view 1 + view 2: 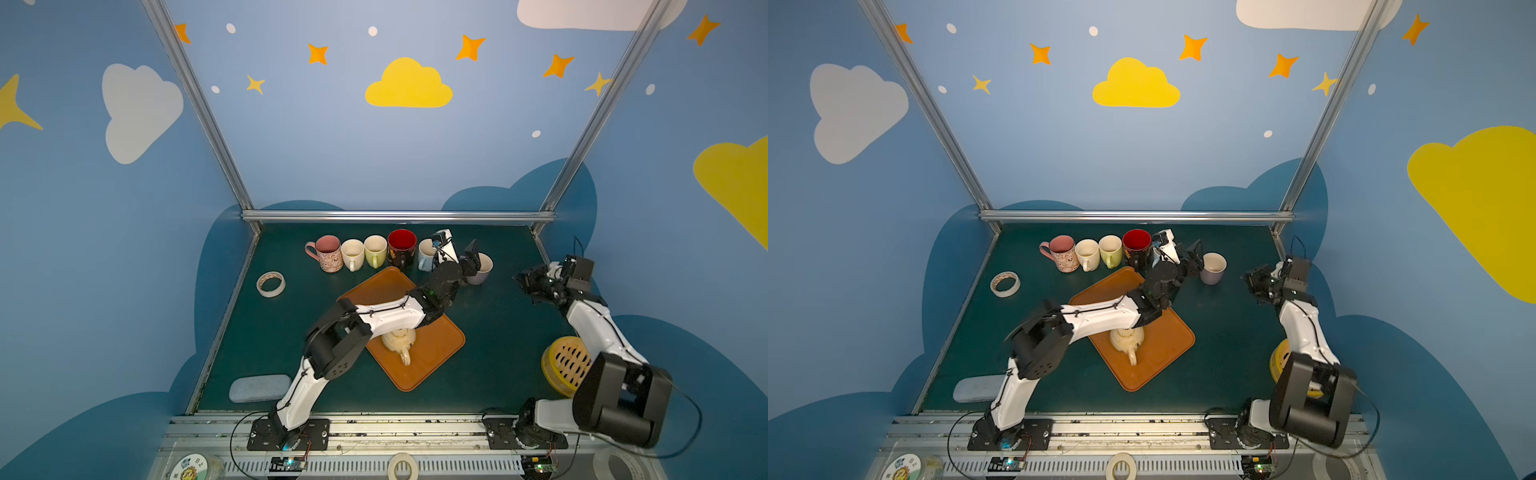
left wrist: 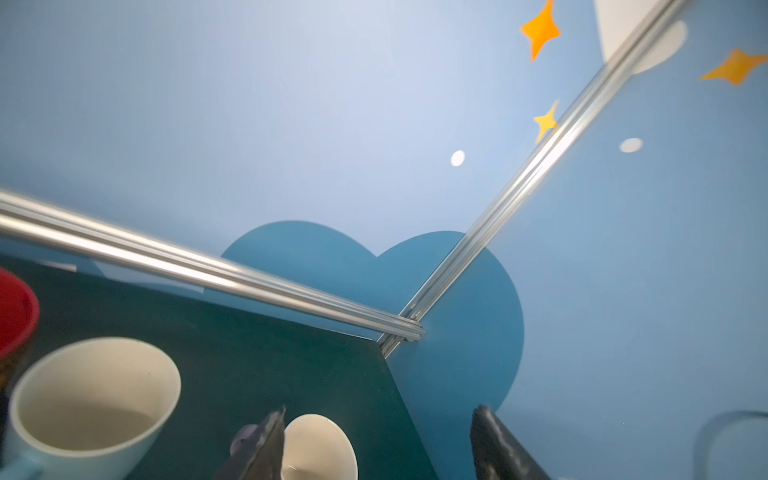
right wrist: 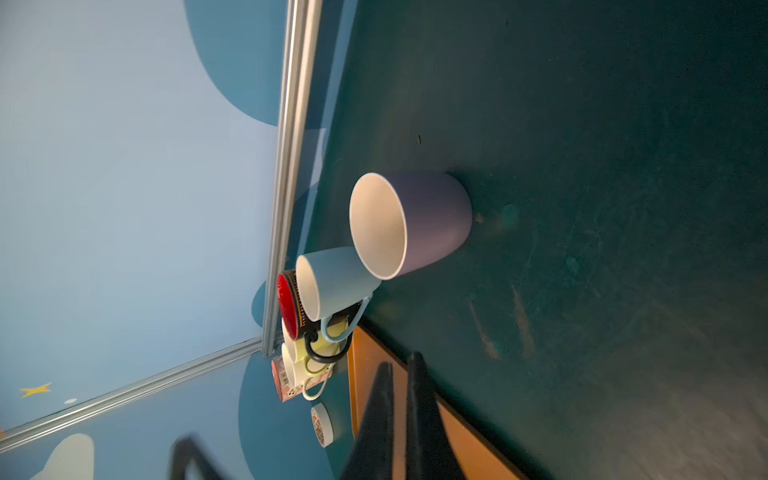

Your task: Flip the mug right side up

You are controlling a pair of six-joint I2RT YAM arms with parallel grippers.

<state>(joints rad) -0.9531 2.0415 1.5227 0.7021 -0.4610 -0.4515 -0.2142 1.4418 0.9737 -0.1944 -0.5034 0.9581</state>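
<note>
A purple mug [image 1: 484, 271] stands upright, mouth up, at the back right of the green table [image 1: 507, 332]. It also shows in the right wrist view [image 3: 432, 220]. My left gripper [image 1: 471, 258] reaches across to it and is open. In the left wrist view the mug's white inside [image 2: 320, 444] lies between the spread fingers [image 2: 266, 444], close to one; I cannot tell if it touches. A cream mug [image 1: 398, 340] sits on the orange tray [image 1: 436, 349] under my left forearm, apparently bottom up, handle toward the front. My right gripper [image 1: 525, 283] hovers at the right, shut and empty.
A row of upright mugs lines the back: pink [image 1: 328, 254], cream [image 1: 352, 254], yellow-green [image 1: 375, 250], red-lined black [image 1: 402, 247] and light blue [image 1: 424, 253]. A tape roll [image 1: 270, 284] lies left, a grey sponge [image 1: 259, 387] front left, a yellow basket [image 1: 566, 365] front right.
</note>
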